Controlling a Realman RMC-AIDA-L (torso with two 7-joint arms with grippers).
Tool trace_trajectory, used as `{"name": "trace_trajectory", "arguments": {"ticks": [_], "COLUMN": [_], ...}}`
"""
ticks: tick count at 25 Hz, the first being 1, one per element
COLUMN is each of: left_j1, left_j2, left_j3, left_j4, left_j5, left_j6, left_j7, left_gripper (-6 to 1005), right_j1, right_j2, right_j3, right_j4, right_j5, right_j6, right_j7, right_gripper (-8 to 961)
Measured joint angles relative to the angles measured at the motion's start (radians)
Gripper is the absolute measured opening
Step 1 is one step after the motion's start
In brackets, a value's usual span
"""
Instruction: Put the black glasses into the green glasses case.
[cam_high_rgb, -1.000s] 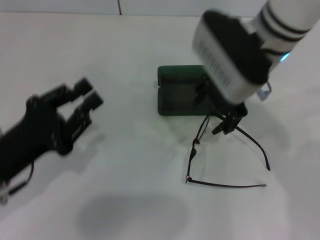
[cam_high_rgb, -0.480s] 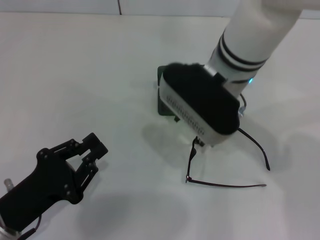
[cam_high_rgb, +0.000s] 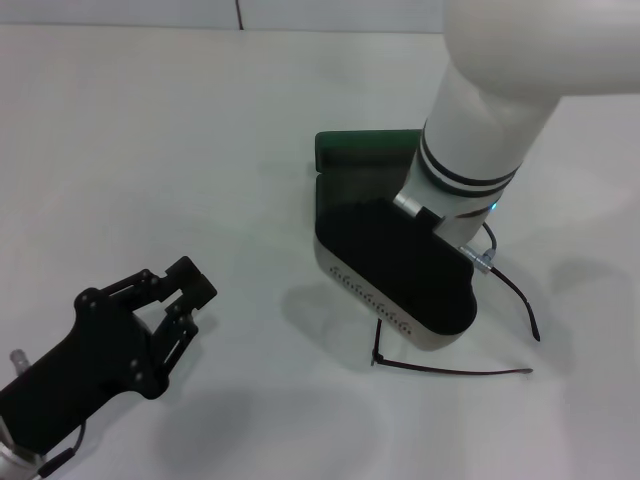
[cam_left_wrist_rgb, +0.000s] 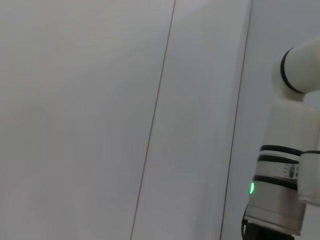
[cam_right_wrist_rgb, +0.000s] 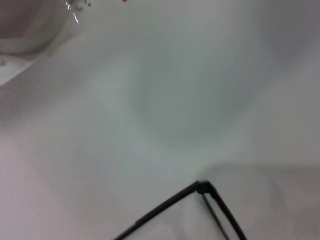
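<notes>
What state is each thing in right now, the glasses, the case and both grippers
black glasses: on the table, arms unfolded, front hidden under the right arm.
green glasses case: open, mostly covered by the right arm.
left gripper: slightly open, empty, off to the left near the table's front.
right gripper: hidden beneath its wrist, over the glasses.
</notes>
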Motion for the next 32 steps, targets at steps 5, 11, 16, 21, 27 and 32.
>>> {"name": "trace_trajectory", "arguments": {"ticks": [5,11,16,21,27,32], "left_j1": [0.000,0.000,0.000,0.000,-0.003,-0.027], "left_j2": [-0.003,-0.004,-0.005,-0.005,-0.005,-0.005], "left_j3": [0.000,0.000,0.000,0.000,0.000,0.000], "left_j4": [-0.001,-0.001,-0.004,-0.011,-0.013,-0.012], "left_j5": [-0.001,-0.002,-0.003,-0.004,-0.034,-0.054], "left_j6": [-0.005,-0.015,-0.017,-0.017,-0.016,-0.008], "left_j7": [0.001,0.001,0.001,0.002,0.002,0.002], "left_gripper": [206,199,193,188,181,175], "right_j1": [0.002,-0.019,-0.030,-0.044,-0.136,-0.208], "right_j2": [0.000,0.000,0.000,0.000,0.000,0.000], "right_j3": [0.001,0.008,0.047,0.112,0.316,0.421], "right_j4": [-0.002,-0.034,-0.062,-0.078,-0.163,-0.211], "right_j5": [0.004,-0.009,-0.015,-0.020,-0.088,-0.117], "right_j6": [-0.002,-0.021,-0.089,-0.159,-0.276,-0.319], "right_j7": [0.001,0.000,0.019,0.042,0.044,0.055], "right_gripper": [628,335,151,52,41,34]}}
